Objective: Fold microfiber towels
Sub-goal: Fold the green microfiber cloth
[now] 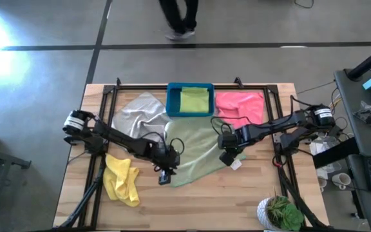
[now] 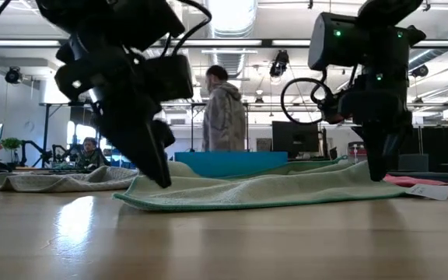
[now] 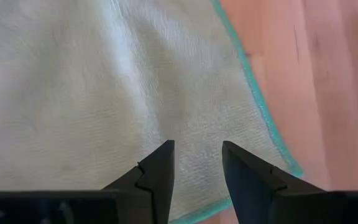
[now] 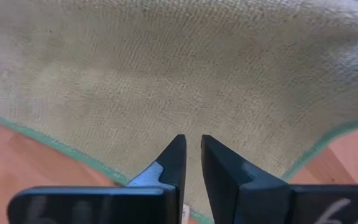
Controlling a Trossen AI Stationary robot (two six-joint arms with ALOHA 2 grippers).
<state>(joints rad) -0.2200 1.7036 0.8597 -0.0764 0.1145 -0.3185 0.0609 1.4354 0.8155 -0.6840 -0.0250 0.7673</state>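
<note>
Sage towel lies flat mid-desk; left hand, spread, over its 7 o'clock edge; right hand, nearly pressed together, at its 3 o'clock edge.

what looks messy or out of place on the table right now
The yellow towel lies crumpled near the table's front left edge, and the grey towel is rumpled beside the blue bin. The sage green towel lies askew and wrinkled, with the left hand and right hand at its corners.
</note>
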